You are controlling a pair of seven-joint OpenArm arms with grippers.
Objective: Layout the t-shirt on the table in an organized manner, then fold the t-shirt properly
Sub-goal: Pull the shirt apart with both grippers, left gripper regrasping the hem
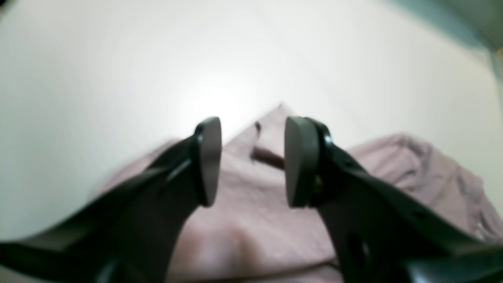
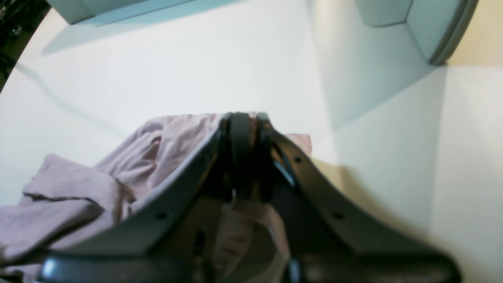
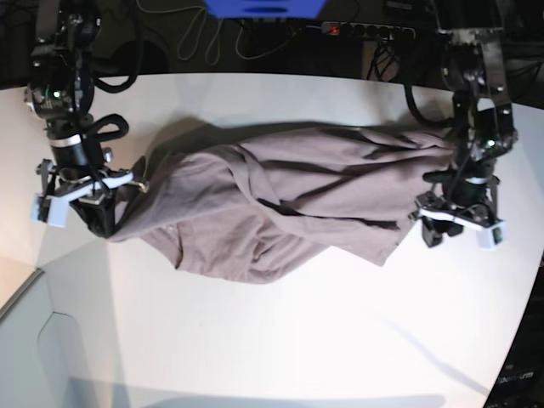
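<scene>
The mauve-brown t-shirt (image 3: 289,195) lies crumpled and stretched sideways across the white table (image 3: 297,340). In the base view my right gripper (image 3: 104,219) is at the shirt's left end. The right wrist view shows this gripper (image 2: 243,122) shut on a fold of the t-shirt (image 2: 78,192). My left gripper (image 3: 455,225) hangs at the shirt's right end. The left wrist view shows it (image 1: 253,157) open just above the t-shirt (image 1: 251,228), with nothing clamped between the pads (image 1: 210,161).
Cables and a power strip (image 3: 365,30) run behind the table's far edge, beside a blue object (image 3: 263,8). A pale teal-grey box (image 2: 428,27) stands near the right gripper. Bare white tabletop (image 1: 118,59) stretches beyond the shirt.
</scene>
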